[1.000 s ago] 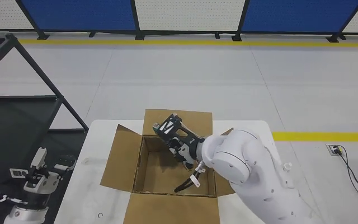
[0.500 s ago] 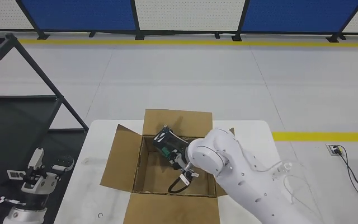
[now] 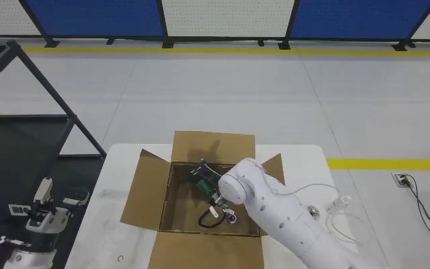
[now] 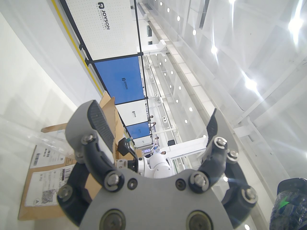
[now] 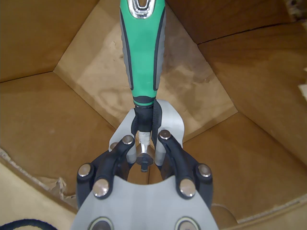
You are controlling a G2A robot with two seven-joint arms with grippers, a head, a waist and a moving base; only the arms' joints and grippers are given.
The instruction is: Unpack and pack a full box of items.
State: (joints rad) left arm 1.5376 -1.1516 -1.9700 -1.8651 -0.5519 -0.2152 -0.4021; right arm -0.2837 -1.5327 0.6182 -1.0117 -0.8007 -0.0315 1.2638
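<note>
One cardboard box (image 3: 213,144) stands on the white tabletop (image 3: 107,235), all four flaps folded outward. Two arms are present.

Right tool (image 5: 146,118): lowered inside the box, near the middle. Its two fingers (image 5: 157,116) are drawn nearly together and clamp the black neck of one wrench (image 5: 142,48). The wrench's green-and-grey handle extends away from the tool toward the floor of the box, its chrome end toward a far corner. Whether the handle end touches the cardboard cannot be determined.

Left tool (image 4: 153,120): positioned well apart from the box, off the tabletop's left side. Its two fingers are spread wide with nothing between them, and it points up toward the ceiling.
</note>
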